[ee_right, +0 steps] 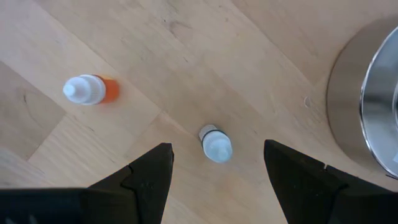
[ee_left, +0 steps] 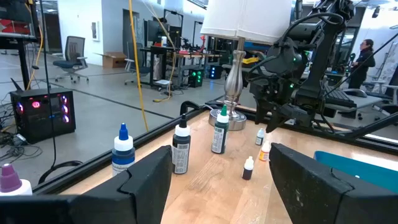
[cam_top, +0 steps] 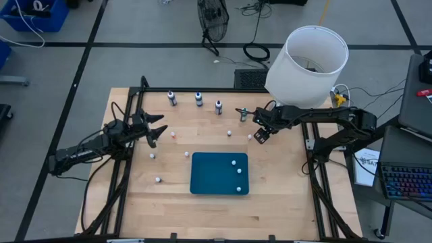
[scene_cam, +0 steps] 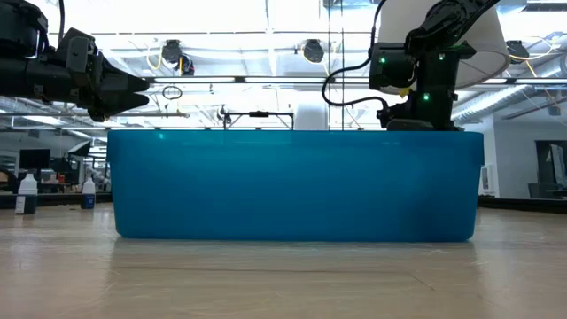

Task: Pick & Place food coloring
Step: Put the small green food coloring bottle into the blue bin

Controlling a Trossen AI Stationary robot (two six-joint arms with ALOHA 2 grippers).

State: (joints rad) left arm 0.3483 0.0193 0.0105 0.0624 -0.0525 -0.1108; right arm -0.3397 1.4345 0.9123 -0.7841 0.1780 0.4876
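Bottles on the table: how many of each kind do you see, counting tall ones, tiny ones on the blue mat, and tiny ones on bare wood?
tall bottles: 4
tiny bottles on the blue mat: 3
tiny bottles on the bare wood, as far as the high view shows: 6
Total: 13

Two dark, nearly black robot arms built from slim jointed segments. The left arm [cam_top: 81, 152] and right arm [cam_top: 324, 116] each end in two wedge-shaped matte black fingers. Small green lights glow on the right arm's wrist housing, with black cable looping beside it.
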